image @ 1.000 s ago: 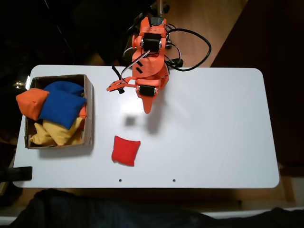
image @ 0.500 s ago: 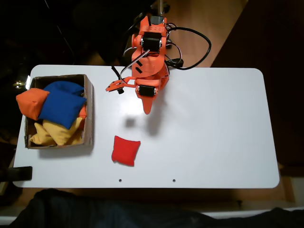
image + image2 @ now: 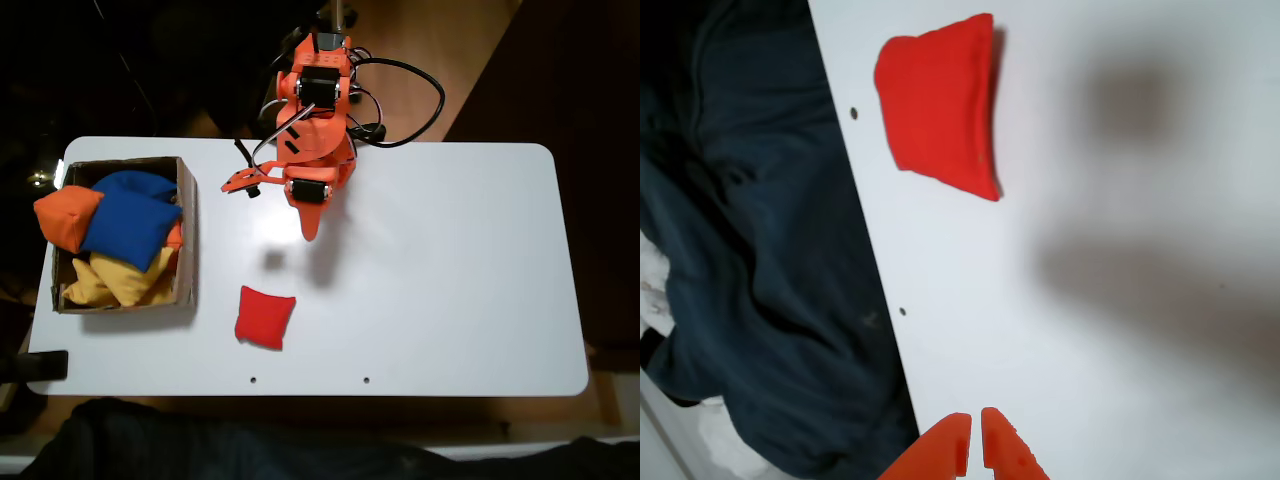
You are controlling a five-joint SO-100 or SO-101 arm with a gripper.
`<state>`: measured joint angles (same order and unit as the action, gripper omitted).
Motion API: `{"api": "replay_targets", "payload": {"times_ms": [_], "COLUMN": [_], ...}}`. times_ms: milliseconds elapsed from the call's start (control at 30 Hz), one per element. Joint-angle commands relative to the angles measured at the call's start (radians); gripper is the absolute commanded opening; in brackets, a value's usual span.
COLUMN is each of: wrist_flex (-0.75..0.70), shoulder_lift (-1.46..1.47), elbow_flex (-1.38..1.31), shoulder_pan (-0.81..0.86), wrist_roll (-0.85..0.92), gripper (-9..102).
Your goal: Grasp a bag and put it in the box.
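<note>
Bag [image 3: 265, 317]: flat on table [image 3: 450, 280], apart from box [image 3: 186, 235]
Jaws: nearly closed, empty, above table

claw [image 3: 975, 445] cut off by bottom edge

The orange arm [image 3: 318, 130] hangs folded, jaws nearly closed, empty.

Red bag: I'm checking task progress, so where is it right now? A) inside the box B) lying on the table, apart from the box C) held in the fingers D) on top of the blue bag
B: the red bag lies flat on the white table, right of the box in the fixed view, with bare tabletop between them and the gripper well above it.
</note>
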<state>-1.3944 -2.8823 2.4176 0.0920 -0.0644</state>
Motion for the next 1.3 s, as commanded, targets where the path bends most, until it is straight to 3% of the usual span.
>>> {"api": "replay_targets", "payload": {"times_ms": [0, 1267], "wrist_flex": [0.015, -0.02], "shoulder_lift": [0.011, 0.256], "elbow_flex": [-0.058, -0.327], "shoulder_pan": [0.006, 0.04], "wrist_roll": [-0.002, -0.018], "gripper": [0, 0]}}
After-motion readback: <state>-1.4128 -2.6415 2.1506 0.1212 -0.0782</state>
